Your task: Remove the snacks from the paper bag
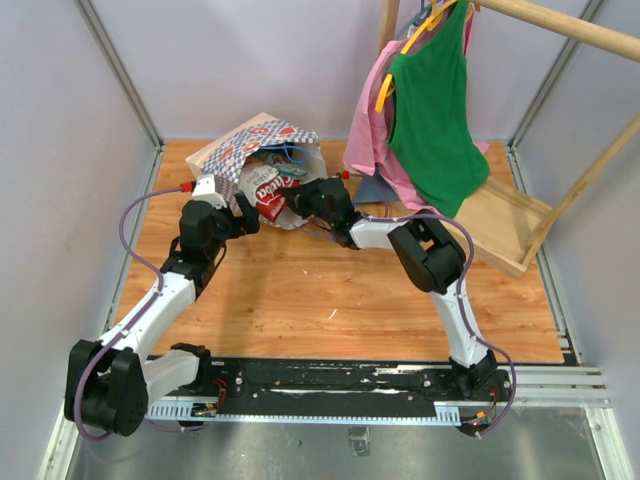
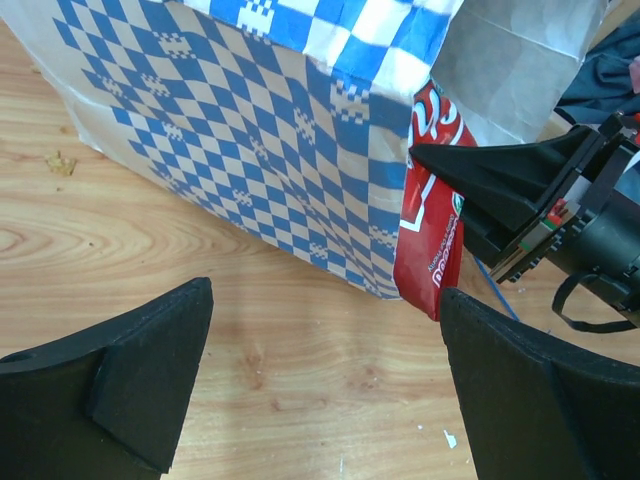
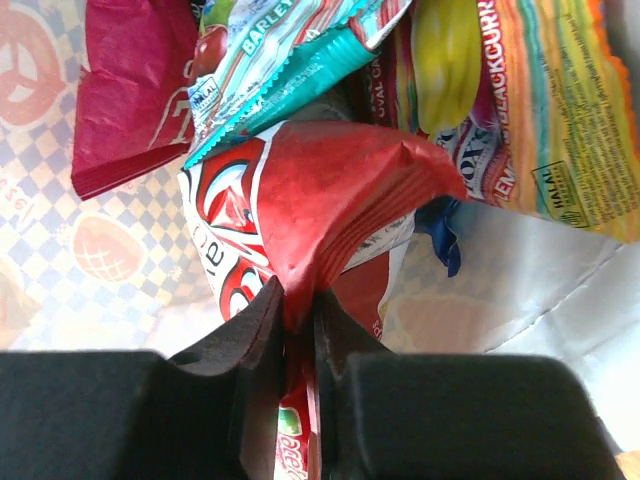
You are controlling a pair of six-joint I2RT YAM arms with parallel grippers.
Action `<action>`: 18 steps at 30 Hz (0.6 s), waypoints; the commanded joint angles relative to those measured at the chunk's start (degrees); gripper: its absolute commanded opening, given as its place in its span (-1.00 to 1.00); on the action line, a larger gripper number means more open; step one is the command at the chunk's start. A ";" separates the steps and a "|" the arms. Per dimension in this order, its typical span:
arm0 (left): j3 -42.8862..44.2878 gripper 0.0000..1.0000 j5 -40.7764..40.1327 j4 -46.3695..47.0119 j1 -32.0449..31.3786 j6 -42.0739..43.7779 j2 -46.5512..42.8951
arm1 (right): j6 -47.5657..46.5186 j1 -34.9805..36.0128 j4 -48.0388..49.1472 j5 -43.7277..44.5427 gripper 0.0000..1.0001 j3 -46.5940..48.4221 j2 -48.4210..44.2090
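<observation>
Wooden surface (image 1: 300, 300), seen from above, carries the paper bag (image 1: 250, 140) on its side at the back, the right gripper (image 1: 292, 200) at its mouth on a red-and-white packet (image 1: 266, 195). From the left wrist, the left gripper (image 2: 325, 290) gapes wide over bare wood just beside the bag's checked wall, gripping nothing (so nothing pins the bag). From the right wrist, the right jaws clamp a crumpled fold of that packet, magenta (image 3: 130, 90), teal (image 3: 285, 55) and orange-green (image 3: 540, 100) packets crowding behind; such a thin pinch could slip off the glossy foil, or the unheld bag could drag along.
</observation>
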 commanded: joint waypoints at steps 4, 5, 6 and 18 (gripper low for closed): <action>-0.71 0.99 -0.64 -0.64 0.61 0.36 -1.31 | -1.14 0.81 3.73 0.51 -0.99 0.28 0.02; -0.69 0.99 -0.76 -0.72 0.70 0.45 -1.39 | -1.99 0.81 4.47 -0.31 -0.99 -0.79 -1.04; -0.72 0.99 -0.90 -0.81 0.74 0.53 -1.40 | -3.17 0.75 5.36 -0.93 -0.99 -2.41 -2.57; -1.63 0.99 -0.04 1.46 2.57 0.27 0.78 | -8.36 -8.87 13.97 -17.62 -0.99 -38.12 -32.57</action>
